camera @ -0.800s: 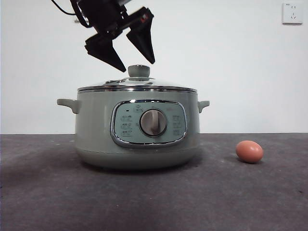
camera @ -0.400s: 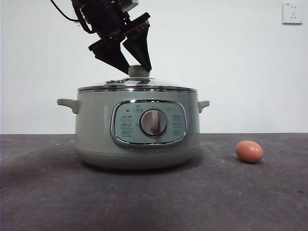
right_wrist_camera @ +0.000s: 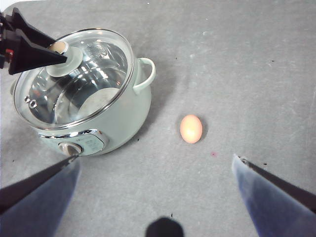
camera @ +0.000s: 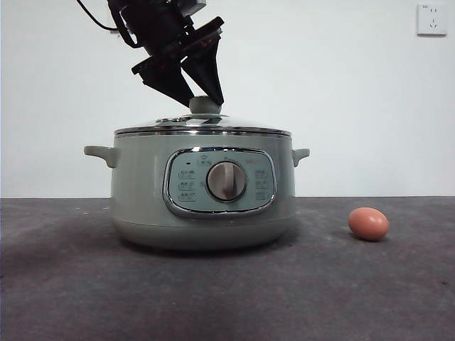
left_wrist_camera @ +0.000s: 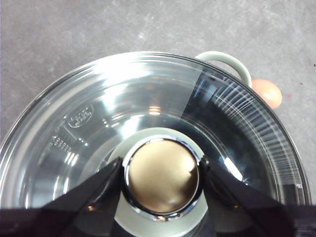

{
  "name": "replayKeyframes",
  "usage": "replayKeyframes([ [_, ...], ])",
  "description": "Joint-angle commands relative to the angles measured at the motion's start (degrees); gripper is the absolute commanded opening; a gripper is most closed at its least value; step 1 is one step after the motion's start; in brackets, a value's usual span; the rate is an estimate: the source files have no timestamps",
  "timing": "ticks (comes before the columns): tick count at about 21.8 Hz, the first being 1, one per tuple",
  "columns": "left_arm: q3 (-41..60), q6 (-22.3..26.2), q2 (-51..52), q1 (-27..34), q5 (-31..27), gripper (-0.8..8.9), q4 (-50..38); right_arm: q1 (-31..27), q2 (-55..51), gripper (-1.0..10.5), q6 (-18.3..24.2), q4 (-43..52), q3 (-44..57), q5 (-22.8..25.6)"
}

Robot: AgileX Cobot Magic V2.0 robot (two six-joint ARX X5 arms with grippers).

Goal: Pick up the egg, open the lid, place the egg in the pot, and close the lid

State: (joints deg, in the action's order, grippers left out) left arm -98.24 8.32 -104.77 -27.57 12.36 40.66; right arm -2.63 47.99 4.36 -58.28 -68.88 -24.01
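Left gripper (camera: 200, 94) is down over the lid (camera: 202, 126), jaws either side of the knob (left_wrist_camera: 161, 177) and touching or nearly touching its chrome ring w/ the knob between them; from these views I judge it clamped on the knob, tho how firm the grip is can't be told. Lid sits flat on the pot (camera: 202, 188), steel rim seated all round, so lid isn't lifted yet. Pot stands toward the bench's left-middle, control panel facing front; egg (camera: 368, 224) lies on the bench well apart to the pot's right, untouched, nearer the side handle (right_wrist_camera: 143, 74). Right gripper (right_wrist_camera: 158, 170) hangs high above the bench w/ jaws wide apart, holding nothing, egg in view between them far below. Handling, as a guess: lid is glass + steel, stiff, fairly heavy for a two-jaw pinch, and the knob is smooth and round, so slip or swing is the risk; grip low on the knob's neck under the wider cap, lift straight up, keep it level. Egg is light, smooth, brittle & rolls; take it across its short middle w/ gentle squeeze, not the ends. Pot is heavy, probably won't shift.
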Motion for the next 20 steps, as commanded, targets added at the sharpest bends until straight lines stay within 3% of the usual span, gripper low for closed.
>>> replayKeyframes([
  [1,0.1,-1.1,-0.7,-0.3,0.3,0.37,1.6,0.0,-0.1,6.3,0.4,0.4,-0.1,0.0],
  [2,0.1,-1.1,-0.7,-0.3,1.3,-0.14,1.6,0.0,-0.1,6.3,0.3,0.4,-0.1,0.0],
  [12,-1.5,-1.2,-0.6,-0.2,1.6,-0.08,0.0,0.0,0.2,6.3,0.3,0.4,-0.1,0.1],
  [20,-10.6,-1.2,-0.6,-0.2,1.6,-0.08,3.8,0.0,2.4,6.3,0.3,0.9,-0.1,0.2],
])
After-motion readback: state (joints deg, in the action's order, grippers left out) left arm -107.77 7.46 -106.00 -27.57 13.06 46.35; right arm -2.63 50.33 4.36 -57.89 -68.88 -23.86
